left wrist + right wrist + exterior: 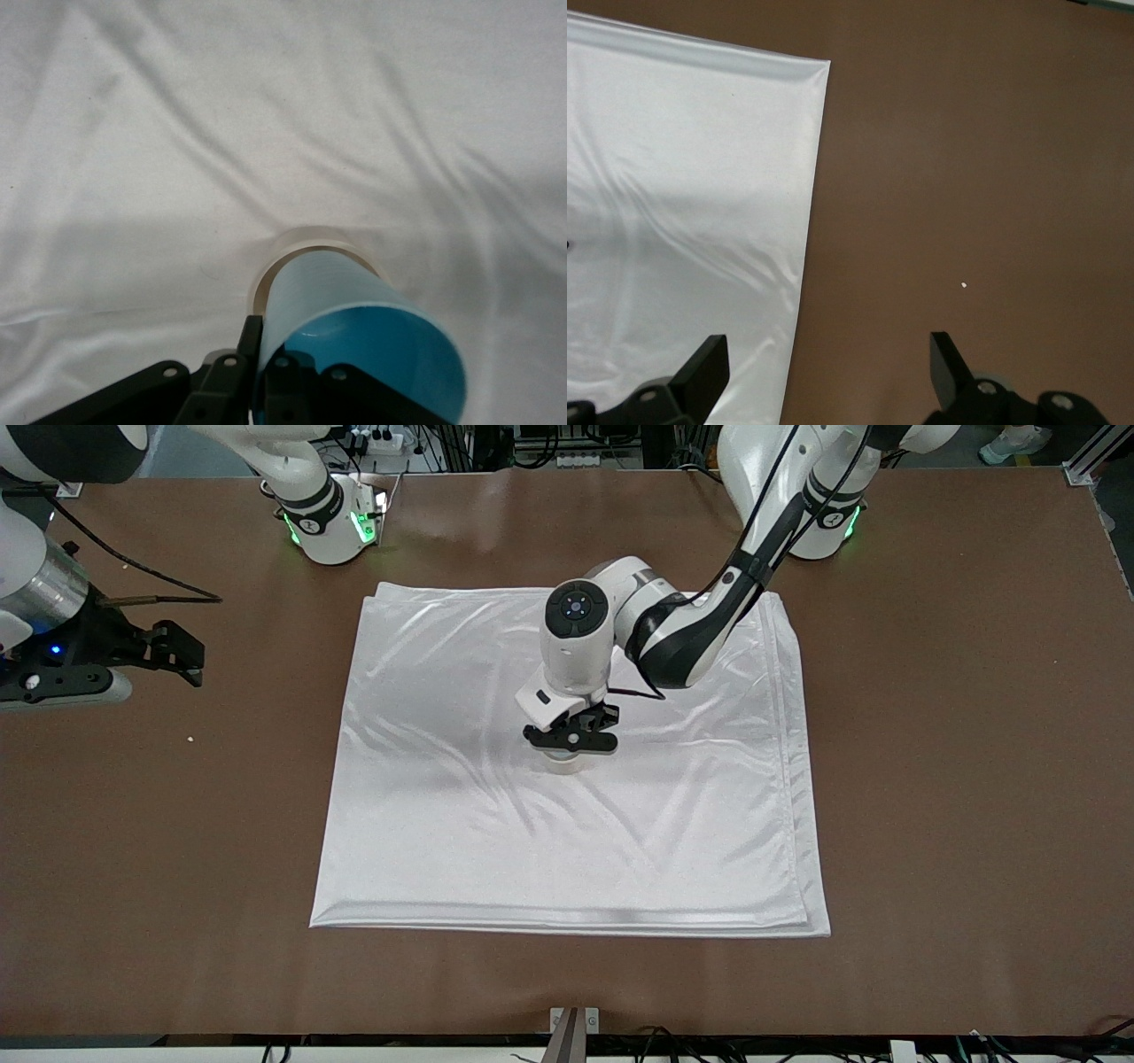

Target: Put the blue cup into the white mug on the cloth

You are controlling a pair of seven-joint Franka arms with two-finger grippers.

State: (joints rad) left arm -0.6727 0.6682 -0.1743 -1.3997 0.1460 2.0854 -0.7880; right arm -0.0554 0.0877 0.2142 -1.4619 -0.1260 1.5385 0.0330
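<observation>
The white cloth [461, 815] lies spread in the middle of the brown table. My left gripper [571, 740] is over the cloth's middle, shut on the wall of the blue cup [354, 328], with one finger [252, 341] outside the cup and the other inside. The cup is tilted and its lower end sits within the rim of the white mug [292, 243], which stands on the cloth [177, 133]. In the front view only a bit of the mug [563, 763] shows under the gripper; its handle is hidden. My right gripper [173, 655] waits open and empty at the right arm's end of the table.
In the right wrist view the open right gripper [828, 363] hangs over bare brown table [966, 177] beside the cloth's edge [806, 221]. A small white speck [963, 285] lies on the table there. Cables run along the table's edge nearest the front camera.
</observation>
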